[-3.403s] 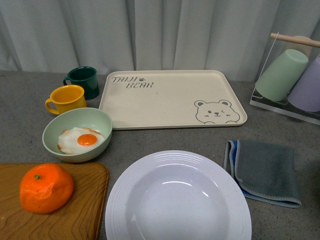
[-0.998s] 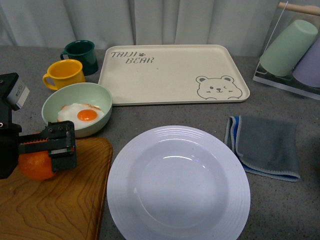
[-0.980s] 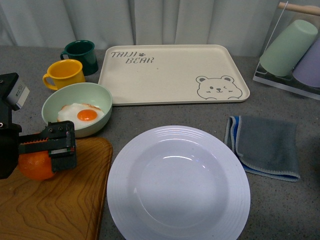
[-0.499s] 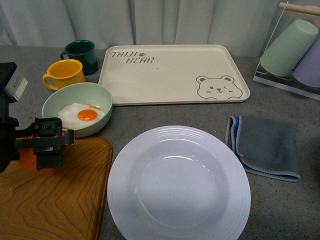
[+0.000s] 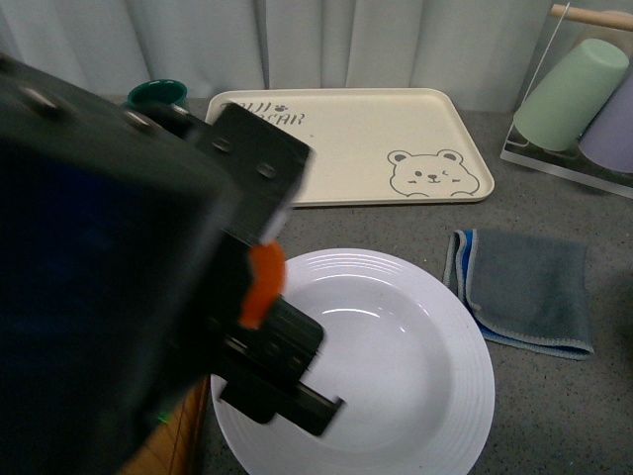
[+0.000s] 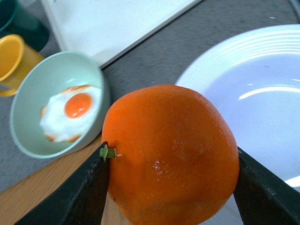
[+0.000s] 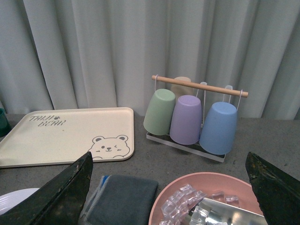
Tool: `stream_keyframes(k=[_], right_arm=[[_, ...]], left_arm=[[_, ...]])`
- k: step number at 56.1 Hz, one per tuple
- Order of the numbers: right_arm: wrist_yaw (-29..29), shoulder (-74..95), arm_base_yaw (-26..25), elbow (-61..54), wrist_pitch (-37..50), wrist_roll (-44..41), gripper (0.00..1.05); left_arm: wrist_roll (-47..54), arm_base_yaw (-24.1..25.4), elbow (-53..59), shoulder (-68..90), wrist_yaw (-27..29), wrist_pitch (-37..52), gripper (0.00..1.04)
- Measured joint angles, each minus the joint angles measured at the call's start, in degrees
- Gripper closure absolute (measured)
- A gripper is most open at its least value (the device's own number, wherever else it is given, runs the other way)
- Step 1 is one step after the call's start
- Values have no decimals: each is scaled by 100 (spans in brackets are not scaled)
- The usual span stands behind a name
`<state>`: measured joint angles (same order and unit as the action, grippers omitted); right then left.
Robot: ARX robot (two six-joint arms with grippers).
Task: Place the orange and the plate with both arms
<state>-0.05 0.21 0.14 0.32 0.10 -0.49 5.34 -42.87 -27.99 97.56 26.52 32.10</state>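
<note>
Jaws of my left gripper [image 6: 173, 187] are clamped on the orange [image 6: 171, 150], holding it over the left rim of the plate [image 5: 415, 376], presumably so I can lower it into the white well. My right gripper [image 7: 168, 197] hangs wide open and empty.

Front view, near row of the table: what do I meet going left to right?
left end effector gripping the orange → white plate → folded grey cloth. The bear tray is left out: it lies farther back and spans several of these.
</note>
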Motion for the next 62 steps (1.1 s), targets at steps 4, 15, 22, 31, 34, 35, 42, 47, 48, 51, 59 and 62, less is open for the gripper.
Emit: stream_keyframes(k=[4,15,22,31,34,35,42,47,48,51,59,62], right_arm=[[0,0,0,2,0,0,9],[0,0,0,0,0,0,9],[0,0,0,2,0,0,9],[0,0,0,0,0,0,9],[0,0,0,2,0,0,9],[0,0,0,2,0,0,9],[0,0,0,2,0,0,9],[0,0,0,2,0,0,9],[0,0,0,2,0,0,9],[0,0,0,0,0,0,9],[0,0,0,2,0,0,9],[0,0,0,2,0,0,9]], left_arm=[[90,-234,-131,350,9,247,41],[398,-542,-439,1082,-151,848,41],[590,-551,-638,1384,-352,839,41],[737,-409,-896,1672,-417,734,41],[798,-387,-916,1729,-448,702,41],[815,-378,-922,1746,-472,669,41],[815,-369,-920,1738,-551,538,22],[778,-369,-879,1615,-573,433,8],[772,-369,-872,1591,-573,417,6],[745,-380,-824,1445,-575,367,6],[608,-391,-745,1025,-616,236,7],[492,-391,-728,837,-647,122,7]])
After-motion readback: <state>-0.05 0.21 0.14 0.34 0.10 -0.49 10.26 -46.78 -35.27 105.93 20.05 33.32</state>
